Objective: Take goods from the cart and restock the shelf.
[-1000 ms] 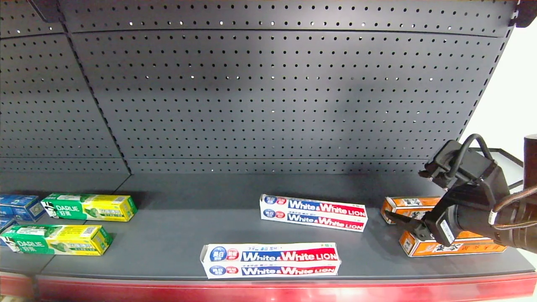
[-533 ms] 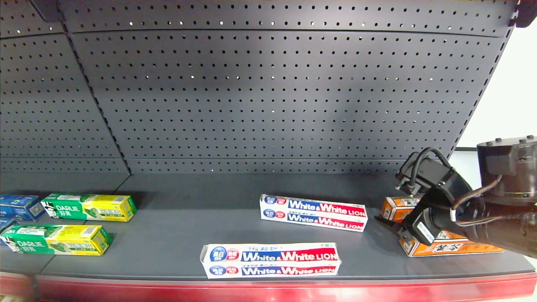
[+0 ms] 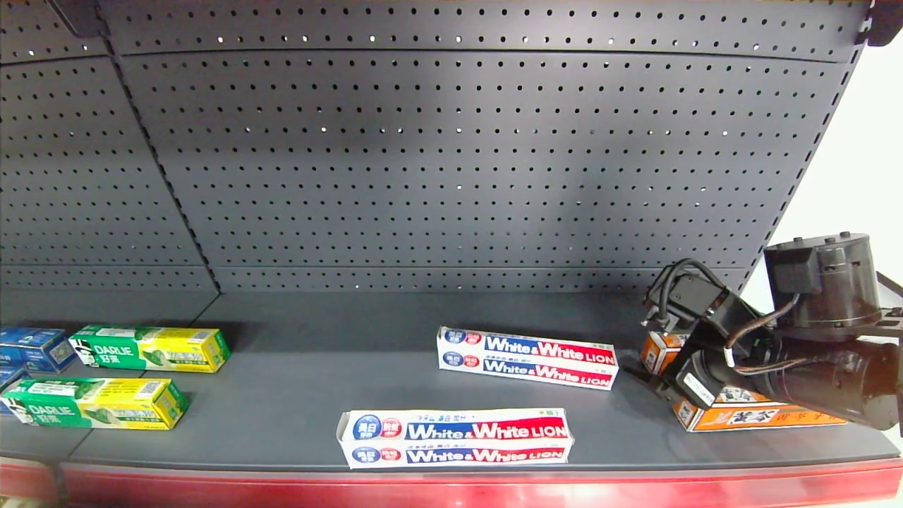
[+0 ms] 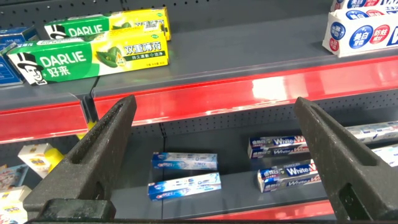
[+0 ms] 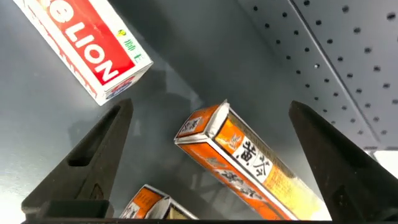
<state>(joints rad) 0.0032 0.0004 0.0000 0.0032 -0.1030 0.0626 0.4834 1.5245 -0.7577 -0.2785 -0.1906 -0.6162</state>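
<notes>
The shelf [image 3: 317, 353] is bare between the green boxes [image 3: 152, 348] at the left and the rear white box [image 3: 528, 357], and also behind it up to the pegboard wall [image 3: 451, 176]. At the right, the orange boxes [image 3: 758, 416] block the corner; the right gripper [image 5: 210, 109], fingers spread, is at their left ends

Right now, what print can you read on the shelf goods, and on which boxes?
"DARLIE": green-and-yellow cardboard toothpaste boxes, at the left.
"White & White LION": white, blue and red cardboard boxes, in the middle.
Orange cardboard boxes by the right tool: black characters, "黄芩".
</notes>
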